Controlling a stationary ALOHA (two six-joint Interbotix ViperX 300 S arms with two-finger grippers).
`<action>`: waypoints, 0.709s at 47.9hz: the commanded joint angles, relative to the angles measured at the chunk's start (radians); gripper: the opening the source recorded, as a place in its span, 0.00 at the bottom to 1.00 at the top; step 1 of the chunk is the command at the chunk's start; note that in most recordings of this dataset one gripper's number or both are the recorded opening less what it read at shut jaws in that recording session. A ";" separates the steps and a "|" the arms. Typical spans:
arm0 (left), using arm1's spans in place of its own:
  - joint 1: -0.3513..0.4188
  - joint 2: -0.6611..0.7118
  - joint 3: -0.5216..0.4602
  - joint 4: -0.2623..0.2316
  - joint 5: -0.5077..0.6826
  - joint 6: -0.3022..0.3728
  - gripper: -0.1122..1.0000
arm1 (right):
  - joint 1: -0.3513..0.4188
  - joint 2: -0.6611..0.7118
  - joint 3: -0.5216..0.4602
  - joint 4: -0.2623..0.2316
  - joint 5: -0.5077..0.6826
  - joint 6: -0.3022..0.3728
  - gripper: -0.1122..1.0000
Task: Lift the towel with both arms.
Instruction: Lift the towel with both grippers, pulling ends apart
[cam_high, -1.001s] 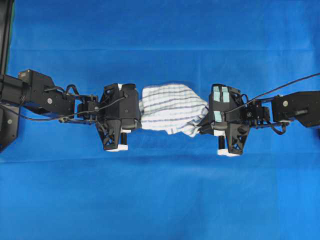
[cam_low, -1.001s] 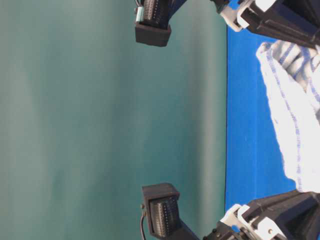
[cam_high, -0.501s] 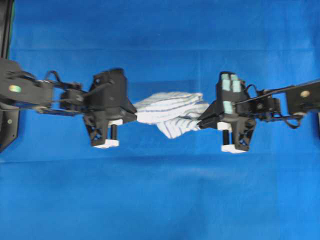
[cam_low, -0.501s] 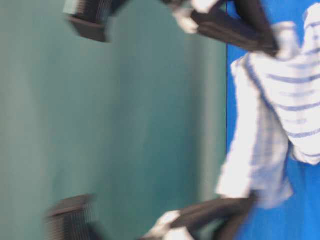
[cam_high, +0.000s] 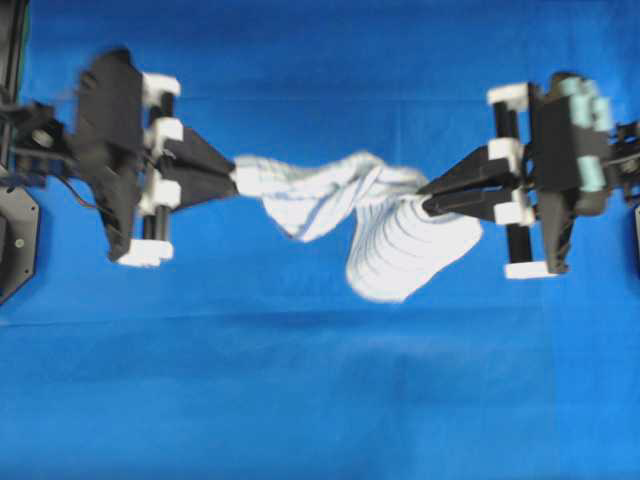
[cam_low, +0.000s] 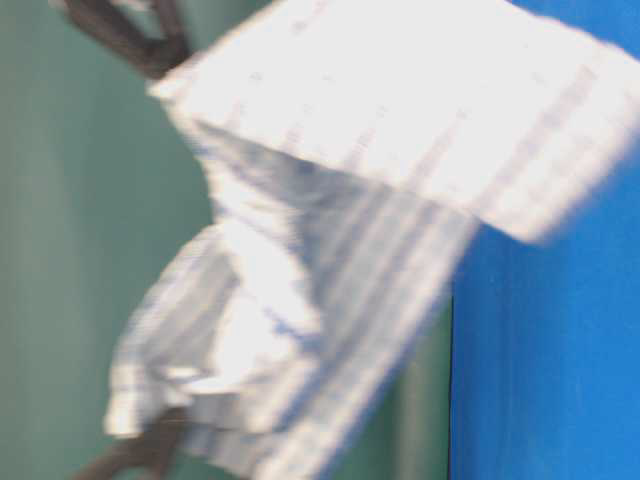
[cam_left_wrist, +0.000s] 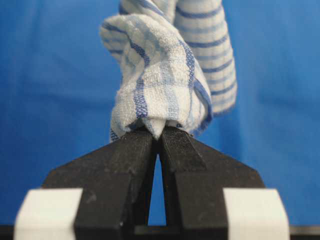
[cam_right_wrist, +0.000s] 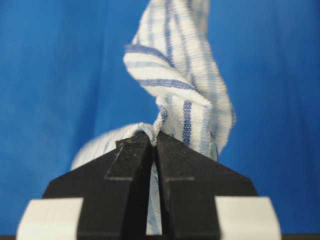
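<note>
both wrist views show each pincer clamped on towel (cam_high: 365, 215); overhead adds sagging fold between.

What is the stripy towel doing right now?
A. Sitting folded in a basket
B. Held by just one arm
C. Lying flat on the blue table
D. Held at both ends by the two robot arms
D: the left gripper and the right gripper each pinch one end of the towel with shut fingers, so it hangs stretched between them.
</note>
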 joint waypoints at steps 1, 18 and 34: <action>0.012 -0.031 -0.051 0.000 0.018 0.002 0.11 | -0.003 -0.032 -0.052 -0.021 0.015 -0.002 0.14; 0.014 -0.041 -0.089 0.000 0.058 0.003 0.11 | -0.005 -0.044 -0.087 -0.037 0.037 -0.002 0.14; -0.009 -0.028 -0.095 0.003 0.075 0.008 0.11 | -0.005 -0.043 -0.086 -0.035 0.037 -0.002 0.14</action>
